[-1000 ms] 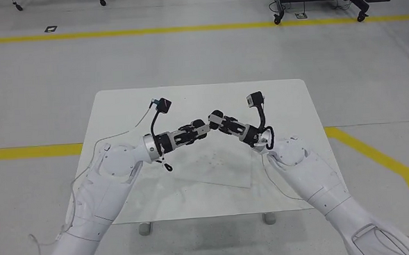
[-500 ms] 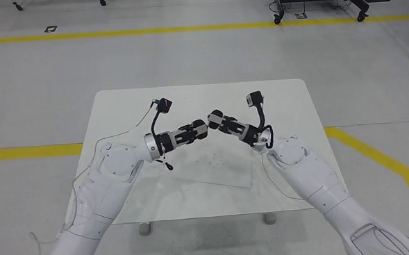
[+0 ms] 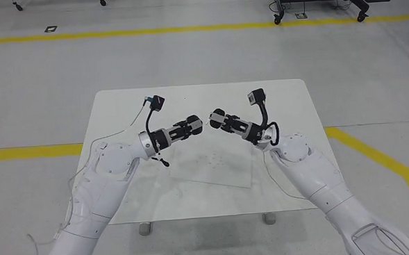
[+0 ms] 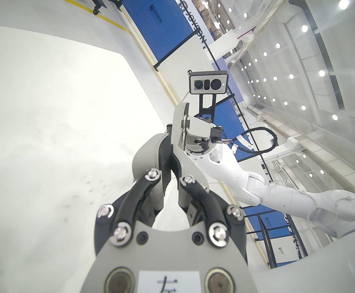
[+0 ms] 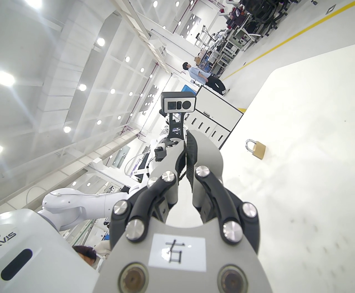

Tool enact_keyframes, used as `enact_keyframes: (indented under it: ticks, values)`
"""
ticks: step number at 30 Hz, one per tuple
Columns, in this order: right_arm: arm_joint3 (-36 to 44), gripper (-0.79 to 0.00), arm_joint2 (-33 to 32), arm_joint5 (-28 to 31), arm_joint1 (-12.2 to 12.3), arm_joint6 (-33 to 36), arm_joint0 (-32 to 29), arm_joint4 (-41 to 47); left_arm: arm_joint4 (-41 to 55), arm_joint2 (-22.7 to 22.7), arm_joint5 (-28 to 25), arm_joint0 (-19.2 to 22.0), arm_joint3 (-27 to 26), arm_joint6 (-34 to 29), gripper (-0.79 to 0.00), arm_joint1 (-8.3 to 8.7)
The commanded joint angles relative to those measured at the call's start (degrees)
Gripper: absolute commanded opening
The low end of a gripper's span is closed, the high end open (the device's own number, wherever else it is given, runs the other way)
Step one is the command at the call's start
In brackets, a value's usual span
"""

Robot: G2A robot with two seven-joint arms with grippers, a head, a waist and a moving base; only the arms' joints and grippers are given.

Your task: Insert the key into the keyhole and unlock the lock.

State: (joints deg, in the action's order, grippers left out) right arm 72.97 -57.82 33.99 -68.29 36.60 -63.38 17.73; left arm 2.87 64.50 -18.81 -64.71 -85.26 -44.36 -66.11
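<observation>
Here we are over the white table (image 3: pixel 279 99), with the left arm (image 3: pixel 165 138) and right arm (image 3: pixel 245 131) drawn up nose to nose just above the middle of the top view's frame, tips near each other but apart. The left fingers (image 4: pixel 145 159) are pressed together and so are the right fingers (image 5: pixel 208 158). Whether either pair pinches the key I cannot tell (the pads would hide anything that thin). Now the lock (image 5: pixel 256 149): a brass padlock lying flat on the table, well apart from the right fingers, out ahead of them and off to one side of their line. Its long axis runs slantwise to that line, steel shackle end turned towards it, brass body away. This is the relation to watch: both pairs of fingers look to be held up off the table while the lock lies down on it, over on the left arm's side. To my eye the left arm is the nearer one. The keyhole is too small to make out, so the angle for the key remains open.
</observation>
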Motion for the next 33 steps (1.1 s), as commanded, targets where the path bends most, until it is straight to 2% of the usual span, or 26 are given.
enact_keyframes:
  ticks: [1,3,8,13,18,27,30,33]
  values:
    - [-0.07,-0.785,-0.07,0.02,-0.04,0.16,-0.03,-0.07,0.16,0.1,-0.23,-0.09,-0.03,-0.08,-0.483,0.03]
    - [-0.21,-0.785,-0.09,0.01,-0.1,0.18,-0.08,-0.22,0.32,0.19,-0.56,-0.2,-0.04,-0.11,-0.446,0.07]
    - [-0.37,-0.785,0.17,-0.13,-0.32,0.13,-0.14,-0.67,0.59,0.29,-1.21,-0.43,-0.24,-0.41,-0.539,0.14]
    - [-0.3,-0.785,0.31,-0.9,-0.57,0.0,0.41,-0.98,0.52,0.26,-1.35,-0.71,-0.71,-0.6,-0.56,0.21]
    - [-0.37,-0.785,0.76,-1.51,-0.85,0.32,0.69,-1.2,0.08,-0.4,-1.13,-0.77,-1.06,-0.65,-0.637,0.16]
    - [-0.4,-0.785,0.44,-1.83,-1.06,0.38,0.57,-1.68,-0.32,-1.06,-0.81,-0.68,-1.46,0.05,-0.643,0.07]
    - [-0.48,-0.785,0.29,-1.61,-1.08,0.38,0.28,-1.92,-0.19,-1.01,-0.72,-0.63,-1.27,0.04,-0.773,0.09]
    - [-0.2,-0.785,0.1,-1.95,-1.13,0.42,0.4,-1.95,-0.06,-0.94,-0.78,-0.62,-1.16,0.07,-0.785,0.11]
